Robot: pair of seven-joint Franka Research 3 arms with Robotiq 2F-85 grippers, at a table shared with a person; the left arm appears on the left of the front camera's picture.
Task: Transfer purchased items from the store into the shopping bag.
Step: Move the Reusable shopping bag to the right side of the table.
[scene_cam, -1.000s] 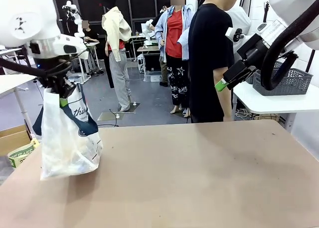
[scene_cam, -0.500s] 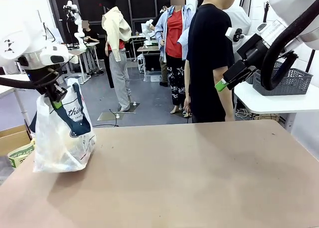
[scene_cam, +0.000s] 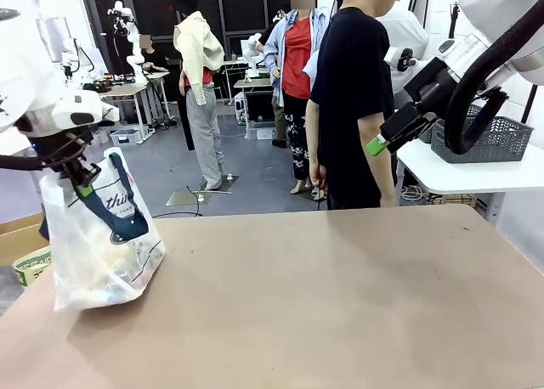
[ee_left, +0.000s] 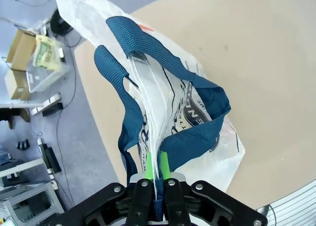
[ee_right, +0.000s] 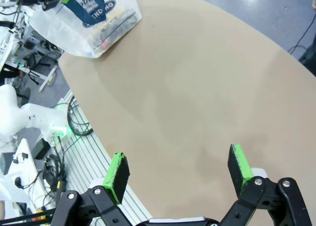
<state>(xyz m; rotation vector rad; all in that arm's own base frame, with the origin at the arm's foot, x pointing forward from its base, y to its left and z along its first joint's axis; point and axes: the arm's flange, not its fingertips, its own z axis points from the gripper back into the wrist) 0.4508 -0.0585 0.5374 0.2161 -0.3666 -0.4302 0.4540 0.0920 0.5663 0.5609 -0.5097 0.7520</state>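
The shopping bag [scene_cam: 102, 236], translucent white with navy straps, leans at the table's left edge with its bottom on the tabletop. My left gripper [scene_cam: 82, 188] is shut on the bag's gathered top and strap. In the left wrist view the green pads [ee_left: 149, 166] pinch the plastic of the bag [ee_left: 197, 102]. Purchased items [scene_cam: 115, 262] show dimly through the plastic, with red and yellow bits [ee_right: 101, 38] among them. My right gripper [scene_cam: 378, 143] hangs open high at the right, its jaws [ee_right: 180, 169] wide apart over bare table. The store [scene_cam: 497, 138], a dark grey lattice basket, stands on a white side table.
A person in a black shirt [scene_cam: 357, 100] stands at the far side, arms down. A brown cardboard box [scene_cam: 21, 236] and a green-printed pack [scene_cam: 34, 266] lie off the left edge. The tan tabletop [scene_cam: 340, 304] stretches right of the bag. The white side table [scene_cam: 476, 175] is behind my right arm.
My left gripper has carried the bag's top to the left and the bag now leans over. The right arm has stayed still. The person has turned slightly.
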